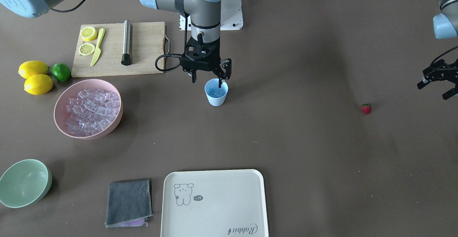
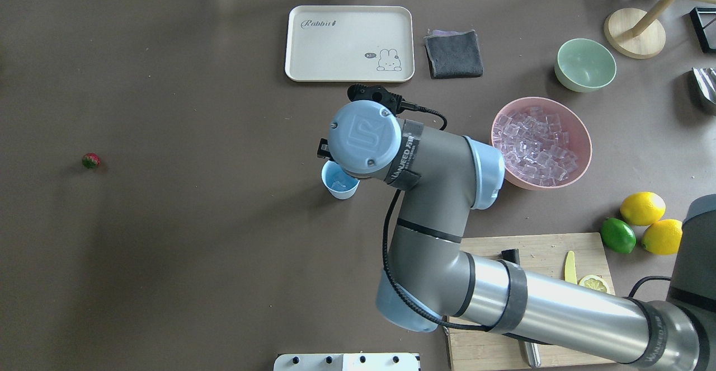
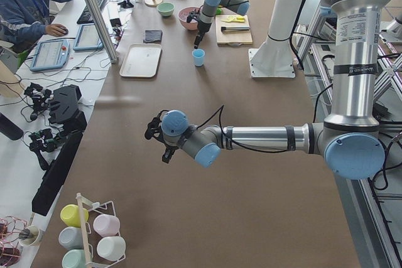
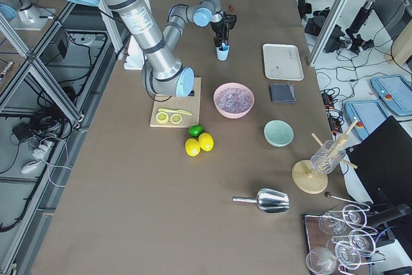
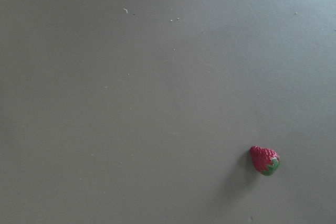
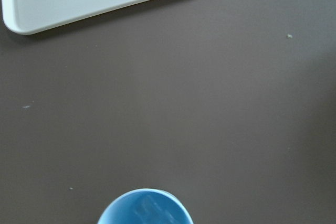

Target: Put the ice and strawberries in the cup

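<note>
On my feed, the wooden cutting board (image 1: 143, 51) carries two lemon slices (image 1: 88, 33), a yellow knife (image 1: 97, 47) and a steel rod (image 1: 126, 42). Two lemons (image 1: 33, 69) and a lime (image 1: 61, 72) lie beside it on the worktop (image 1: 304, 140). A pink bowl (image 1: 61, 99) sits near the board, and farther off I see a pale green bowl (image 1: 25, 183), a grey cloth (image 1: 128, 202) and a cream tray (image 1: 214, 208).

I count one strawberry (image 1: 366, 108), one light blue cup (image 1: 216, 101), one pink bowl (image 1: 58, 105), one pale green bowl (image 1: 25, 185), two lemons (image 1: 33, 69), one lime (image 1: 61, 72), two lemon slices (image 1: 88, 33), one cutting board (image 1: 146, 51), one yellow knife (image 1: 97, 48), one tray (image 1: 214, 212), one grey cloth (image 1: 128, 202); ice cubes (image 1: 93, 110) too many to number.
</note>
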You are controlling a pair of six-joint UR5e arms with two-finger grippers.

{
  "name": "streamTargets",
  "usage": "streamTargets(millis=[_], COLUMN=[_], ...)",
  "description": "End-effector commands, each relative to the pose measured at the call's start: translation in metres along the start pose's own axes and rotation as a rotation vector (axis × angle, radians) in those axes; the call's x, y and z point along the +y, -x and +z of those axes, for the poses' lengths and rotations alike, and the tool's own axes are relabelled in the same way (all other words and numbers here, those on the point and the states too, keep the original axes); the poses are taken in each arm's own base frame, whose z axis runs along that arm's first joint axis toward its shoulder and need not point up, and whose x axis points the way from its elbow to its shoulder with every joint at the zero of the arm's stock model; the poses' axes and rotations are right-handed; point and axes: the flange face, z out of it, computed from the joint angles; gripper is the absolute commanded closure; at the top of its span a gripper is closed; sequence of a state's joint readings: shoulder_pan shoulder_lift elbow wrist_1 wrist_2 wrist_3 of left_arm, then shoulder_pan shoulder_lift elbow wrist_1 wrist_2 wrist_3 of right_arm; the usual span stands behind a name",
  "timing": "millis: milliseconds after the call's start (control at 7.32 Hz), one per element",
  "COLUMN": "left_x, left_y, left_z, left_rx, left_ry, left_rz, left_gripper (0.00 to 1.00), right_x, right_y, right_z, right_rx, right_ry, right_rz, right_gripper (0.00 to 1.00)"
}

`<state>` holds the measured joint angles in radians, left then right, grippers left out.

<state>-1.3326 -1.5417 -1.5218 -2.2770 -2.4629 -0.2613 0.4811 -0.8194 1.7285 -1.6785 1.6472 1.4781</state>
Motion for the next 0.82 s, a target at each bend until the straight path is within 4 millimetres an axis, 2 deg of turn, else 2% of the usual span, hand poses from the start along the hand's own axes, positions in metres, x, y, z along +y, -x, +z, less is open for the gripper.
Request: streamTargets(millis=[0,137,273,546,683], left_x=[-0.003,-0.009,-0.013,-0.020,-0.020], left_y=[-0.010,-0.017,-0.045,-0.100,-0.119], left_z=[0.005,0.010,0.025,0.063,0.076], left_rx=[0.008,-0.025,-0.048,-0.092,-0.097], left_ry=[-0.007,-0.017,-0.016,-0.018,-0.014], left_rz=[0.027,-0.013,-0.025,-0.049,-0.052], left_gripper=[0.01,0.01,0.01,0.02,0.02], right_x=[-0.093,-0.133,-0.168,-0.217,-0.234], right_y=[-0.092,-0.125,-0.172,-0.296,-0.371], right_z=[-0.011,-0.019,-0.032,-0.052,-0.056], right_rx=[0.020,0.015,-0.002,-0.037,-0.057], right_ry=[0.044,0.081,0.115,0.150,0.165], right_rz=[-0.179,-0.235,-0.300,-0.427,-0.480], right_gripper=[0.00,0.00,0.00,0.00,0.00])
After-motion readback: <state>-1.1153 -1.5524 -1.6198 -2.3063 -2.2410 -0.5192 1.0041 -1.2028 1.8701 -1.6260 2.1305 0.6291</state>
